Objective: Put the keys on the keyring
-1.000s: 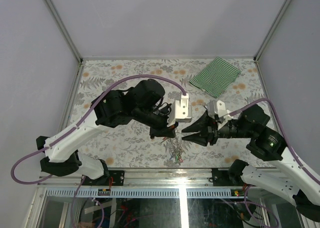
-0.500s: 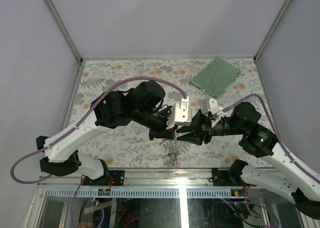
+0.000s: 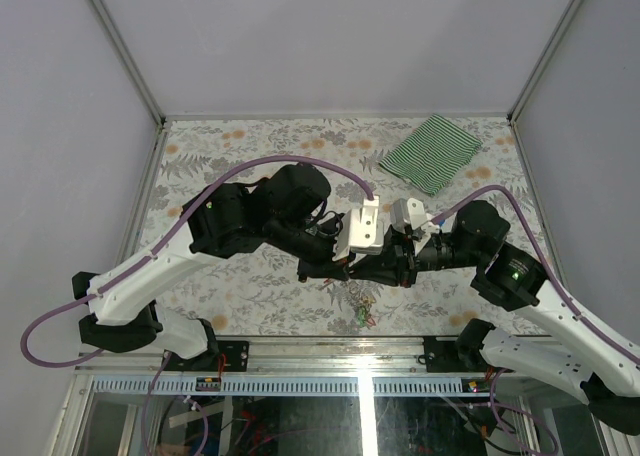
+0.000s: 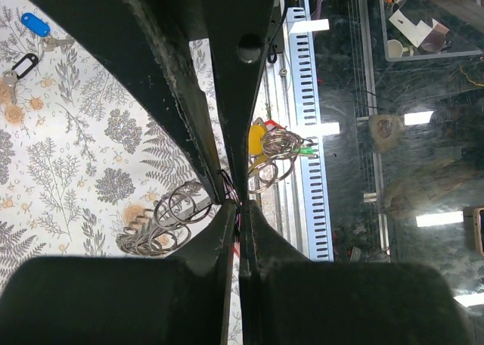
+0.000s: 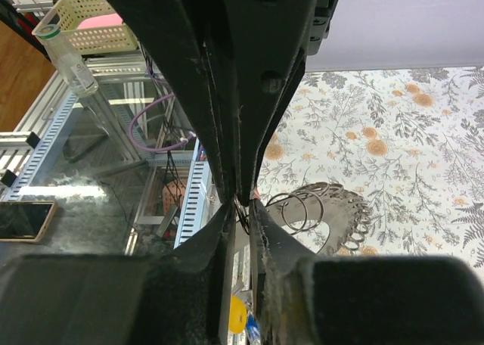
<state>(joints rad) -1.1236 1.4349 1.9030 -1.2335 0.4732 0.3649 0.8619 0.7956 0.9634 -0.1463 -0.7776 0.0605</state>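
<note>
My left gripper and right gripper meet tip to tip above the near middle of the table. Both pinch the thin wire of the grey coiled keyring, which also shows in the right wrist view. In the left wrist view my gripper is shut, with the right fingers coming in from above. In the right wrist view my gripper is nearly shut on a wire loop. A bunch of keys hangs below, with yellow, green and red tags. A blue-tagged key and a black-tagged key lie on the table.
A green-striped cloth lies at the back right of the flowered table. The metal rail of the table's near edge runs just below the hanging keys. Grey walls close in the left, right and back.
My right gripper has moved left to meet the left gripper and has closed from partly open. The left gripper has stayed put with the keys hanging under it.
</note>
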